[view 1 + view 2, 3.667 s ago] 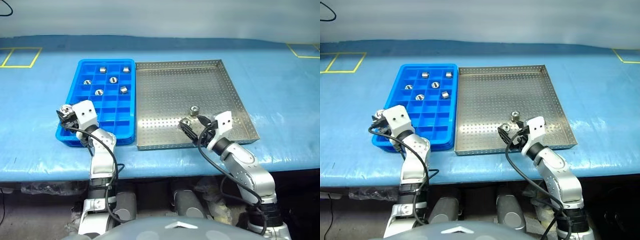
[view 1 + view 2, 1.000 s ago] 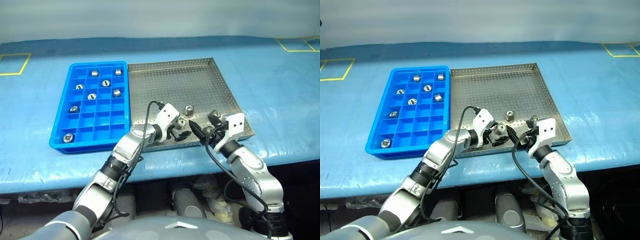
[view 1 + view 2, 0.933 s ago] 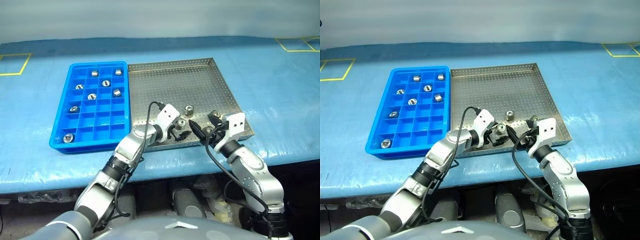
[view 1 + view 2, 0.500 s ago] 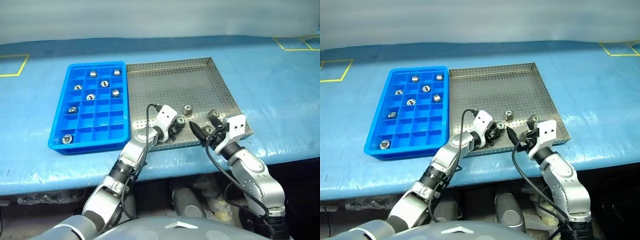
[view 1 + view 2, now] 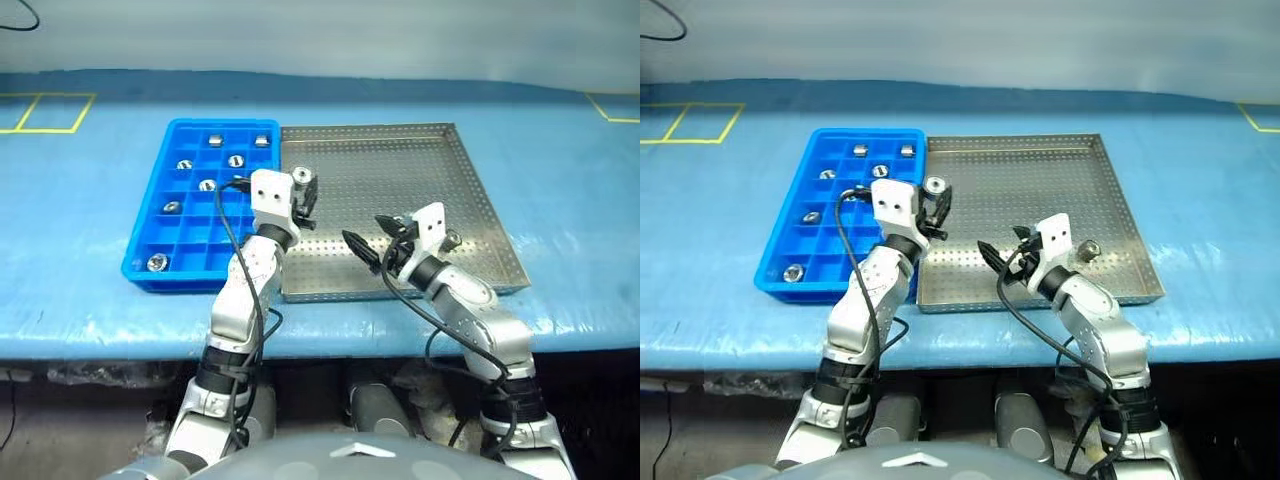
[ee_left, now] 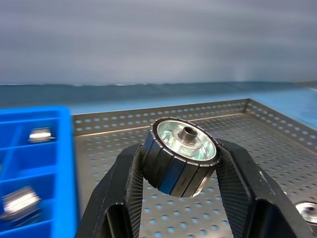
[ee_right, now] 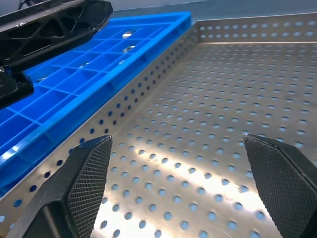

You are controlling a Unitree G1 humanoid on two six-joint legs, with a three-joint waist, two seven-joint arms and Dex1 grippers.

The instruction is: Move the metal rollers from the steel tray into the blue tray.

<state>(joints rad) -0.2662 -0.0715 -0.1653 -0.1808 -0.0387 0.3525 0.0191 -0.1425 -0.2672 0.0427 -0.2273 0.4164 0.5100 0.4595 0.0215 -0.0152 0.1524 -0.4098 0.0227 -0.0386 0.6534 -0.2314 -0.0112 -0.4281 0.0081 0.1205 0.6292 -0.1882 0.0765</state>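
Steel roller (image 6: 180,156) clamped in my left pincer (image 5: 302,192), lifted above the steel tray (image 5: 420,160), blue tray (image 5: 160,225) just beside it. Right pincer (image 5: 1002,250) gapes empty; another roller (image 5: 1089,249) lies beyond. Next, I judge: carry over a free cell, release.

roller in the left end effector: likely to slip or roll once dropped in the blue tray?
Probably rigid and heavy for its size: the roller looks like solid shiny metal. Slip seems possible, since the left end effector pinches only its grooved curved sides. Rolling looks limited: the blue tray has small walled cells, and rollers already there sit contained.
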